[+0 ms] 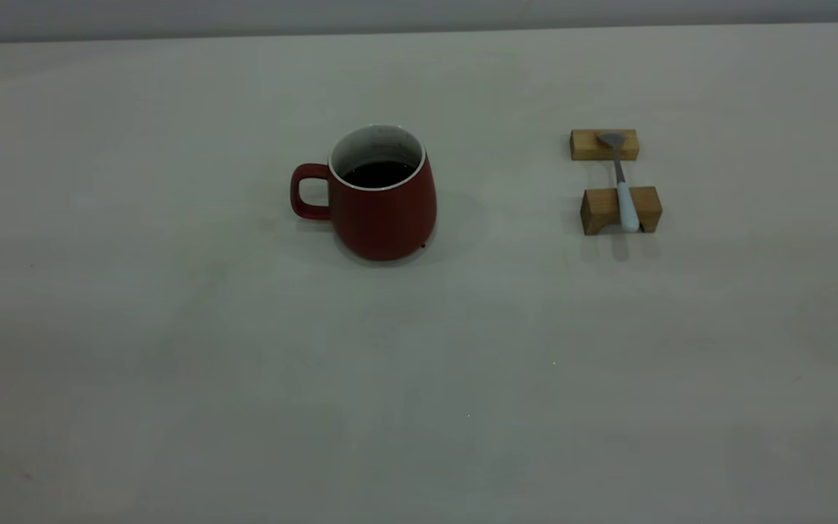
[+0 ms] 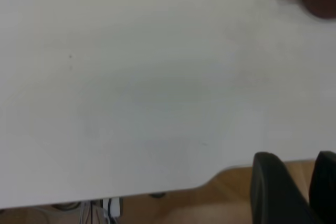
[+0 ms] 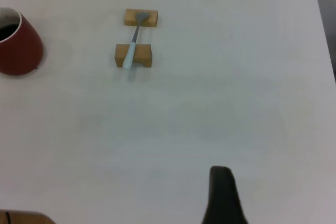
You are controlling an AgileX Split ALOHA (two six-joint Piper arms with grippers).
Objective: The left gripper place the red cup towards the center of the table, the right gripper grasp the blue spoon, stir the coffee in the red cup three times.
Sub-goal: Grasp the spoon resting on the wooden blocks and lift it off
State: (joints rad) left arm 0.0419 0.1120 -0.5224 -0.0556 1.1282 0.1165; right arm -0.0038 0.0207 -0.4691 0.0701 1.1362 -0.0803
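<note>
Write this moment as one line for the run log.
red cup: upright, holds coffee | blue spoon: lying across two wooden blocks | left gripper: off the table edge, holding nothing | right gripper: above table

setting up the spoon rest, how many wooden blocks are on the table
2. The far block holds the spoon bowl; the near block holds its pale handle. Both sit right of the red cup, apart from it. None appear hidden.

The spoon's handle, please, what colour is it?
Pale blue-white handle, grey metal neck; clearest in the exterior view.
</note>
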